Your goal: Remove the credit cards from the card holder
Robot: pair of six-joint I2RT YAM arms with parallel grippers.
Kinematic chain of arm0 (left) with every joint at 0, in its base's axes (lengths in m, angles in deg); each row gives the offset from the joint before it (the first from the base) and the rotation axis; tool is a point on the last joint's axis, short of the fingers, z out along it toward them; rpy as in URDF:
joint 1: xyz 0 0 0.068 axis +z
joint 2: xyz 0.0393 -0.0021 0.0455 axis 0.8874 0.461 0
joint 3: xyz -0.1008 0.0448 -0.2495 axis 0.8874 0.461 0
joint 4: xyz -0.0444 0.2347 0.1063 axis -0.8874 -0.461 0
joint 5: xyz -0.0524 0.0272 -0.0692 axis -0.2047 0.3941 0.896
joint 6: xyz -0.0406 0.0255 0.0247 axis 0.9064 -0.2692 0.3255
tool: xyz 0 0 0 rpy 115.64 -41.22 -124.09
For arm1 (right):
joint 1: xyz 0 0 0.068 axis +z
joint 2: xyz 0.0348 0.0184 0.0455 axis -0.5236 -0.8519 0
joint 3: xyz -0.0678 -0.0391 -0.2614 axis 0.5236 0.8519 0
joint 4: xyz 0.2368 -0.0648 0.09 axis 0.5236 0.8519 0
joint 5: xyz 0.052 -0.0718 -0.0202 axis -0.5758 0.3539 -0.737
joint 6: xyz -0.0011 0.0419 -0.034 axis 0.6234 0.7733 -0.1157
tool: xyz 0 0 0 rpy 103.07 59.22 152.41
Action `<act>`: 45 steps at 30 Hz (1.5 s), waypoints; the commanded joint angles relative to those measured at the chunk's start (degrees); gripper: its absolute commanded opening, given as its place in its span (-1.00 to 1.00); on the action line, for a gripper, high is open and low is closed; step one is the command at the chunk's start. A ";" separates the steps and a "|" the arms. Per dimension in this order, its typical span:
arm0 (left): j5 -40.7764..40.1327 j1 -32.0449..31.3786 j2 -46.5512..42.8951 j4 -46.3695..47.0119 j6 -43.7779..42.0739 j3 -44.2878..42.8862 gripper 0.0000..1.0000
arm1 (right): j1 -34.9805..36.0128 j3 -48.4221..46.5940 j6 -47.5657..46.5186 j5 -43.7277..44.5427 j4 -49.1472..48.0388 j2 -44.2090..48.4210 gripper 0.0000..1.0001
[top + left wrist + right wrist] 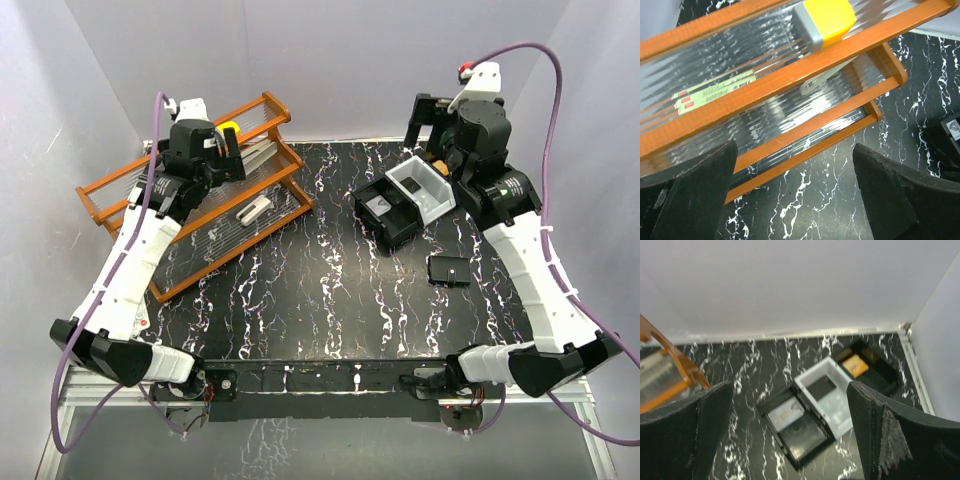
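The card holder (pixel 450 271) is a small black wallet lying shut on the black marble table, right of centre; neither wrist view shows it. My right gripper (pixel 428 135) is open and empty, well behind the holder and high over the tray at the back right; the right wrist view shows it (pixel 790 435) with its fingers wide apart. My left gripper (pixel 232 150) is open and empty over the orange rack at the back left, far from the holder. In the left wrist view the rack fills most of the frame, with some bare table.
A three-compartment tray (pixel 400 205) lies at the back right: a black section holds a silver card (pixel 785 412), the white section (pixel 840 410) a dark card (pixel 821 388), the far black section an orange card (pixel 855 365). The orange rack (pixel 805 70) holds a yellow-grey block (pixel 825 20) and pens (pixel 715 90).
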 commanded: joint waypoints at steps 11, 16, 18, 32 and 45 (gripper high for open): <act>47.87 10.26 -8.73 20.92 4.61 20.44 0.97 | -10.98 27.02 8.69 -21.86 -0.54 13.45 0.96; 54.67 4.14 -8.18 21.03 -3.39 24.51 0.97 | -13.17 32.80 11.36 -27.13 -0.64 16.52 0.96; 55.96 2.59 -7.18 20.10 -4.78 25.75 0.97 | -13.74 34.46 12.14 -28.80 -0.64 17.45 0.96; 44.11 -1.60 0.21 15.18 -11.40 30.58 0.97 | -15.02 39.47 15.45 -32.65 -0.21 20.49 0.96; 43.40 -1.64 12.17 18.31 -12.66 33.62 0.97 | -15.14 40.63 18.80 -34.92 1.16 19.65 0.96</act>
